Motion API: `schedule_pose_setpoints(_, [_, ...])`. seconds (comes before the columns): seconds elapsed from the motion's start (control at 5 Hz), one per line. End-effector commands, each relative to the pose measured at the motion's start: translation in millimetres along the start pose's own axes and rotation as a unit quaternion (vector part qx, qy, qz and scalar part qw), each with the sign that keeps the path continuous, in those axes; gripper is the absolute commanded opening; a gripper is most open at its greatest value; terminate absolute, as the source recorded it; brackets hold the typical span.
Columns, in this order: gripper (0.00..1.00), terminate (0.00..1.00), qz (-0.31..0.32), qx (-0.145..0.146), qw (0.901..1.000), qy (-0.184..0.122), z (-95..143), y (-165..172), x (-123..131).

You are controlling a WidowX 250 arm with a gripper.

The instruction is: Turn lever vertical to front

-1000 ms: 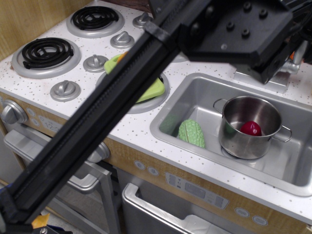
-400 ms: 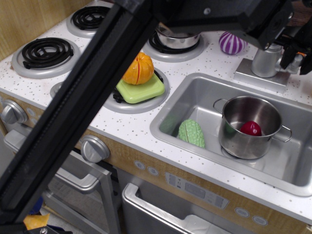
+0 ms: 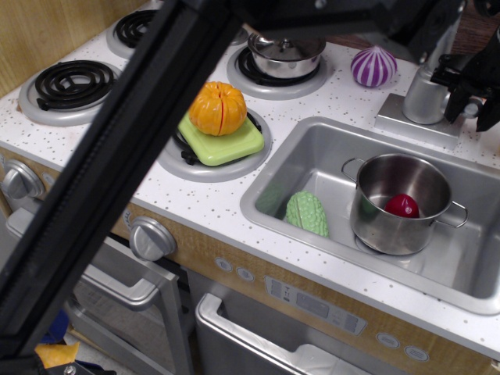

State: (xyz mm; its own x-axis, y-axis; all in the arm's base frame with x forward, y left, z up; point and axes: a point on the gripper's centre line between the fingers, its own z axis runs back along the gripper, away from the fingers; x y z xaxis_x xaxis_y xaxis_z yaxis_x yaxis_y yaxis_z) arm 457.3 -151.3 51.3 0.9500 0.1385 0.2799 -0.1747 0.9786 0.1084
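The thick silver faucet column (image 3: pixel 426 92) stands on its flat base (image 3: pixel 412 125) behind the sink, at the upper right. The lever (image 3: pixel 469 110) shows only as a small silver stub on the column's right side, mostly hidden by my gripper. My black gripper (image 3: pixel 471 100) hangs at the right edge of the view, right of the column. Its two fingers stand apart, one on each side of the stub. I cannot tell whether they touch it. My arm crosses the view from bottom left to top right.
The sink (image 3: pixel 312 156) holds a steel pot (image 3: pixel 400 205) with a red ball (image 3: pixel 402 205) and a green vegetable (image 3: pixel 308 213). A purple onion (image 3: pixel 372 66) lies left of the faucet. An orange pumpkin (image 3: pixel 219 108) sits on a green plate (image 3: pixel 226 141).
My arm has swung up and left, uncovering the stove and plate. The gripper has come down beside the faucet column and now sits around the lever stub.
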Motion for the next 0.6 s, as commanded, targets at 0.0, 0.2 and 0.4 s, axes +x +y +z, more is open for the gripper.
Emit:
schedule_pose_setpoints(0.0, [0.00,0.00,0.024,-0.017,0.9995,-0.013,25.6,8.7,-2.7])
schedule_pose_setpoints(0.2, [0.00,0.00,0.032,-0.022,0.9992,-0.013,15.7,8.6,-2.8])
schedule_pose_setpoints(0.4, [0.00,1.00,0.026,-0.020,0.9994,-0.014,10.1,9.5,-1.4])
